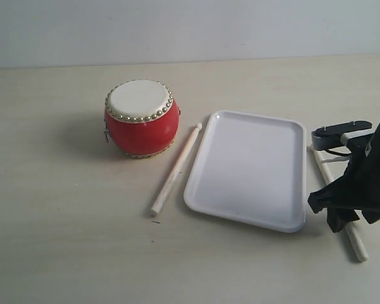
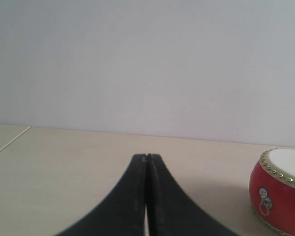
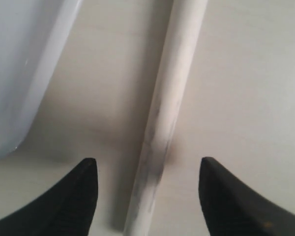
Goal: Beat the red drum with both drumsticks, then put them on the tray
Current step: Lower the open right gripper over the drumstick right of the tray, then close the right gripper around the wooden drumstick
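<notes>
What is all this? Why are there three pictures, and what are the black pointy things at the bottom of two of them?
It is a robot with two arms, each ending in a claw. One picture sees the whole table from outside; the black shape at its edge is the right arm. The other two come from little cameras on the wrists, so the black points are the claws themselves. The left claw is shut and holds nothing; the red drum stands nearby. The right claw is open, one tip on each side of a drumstick lying beside the white tray. The other drumstick lies between drum and tray.
</notes>
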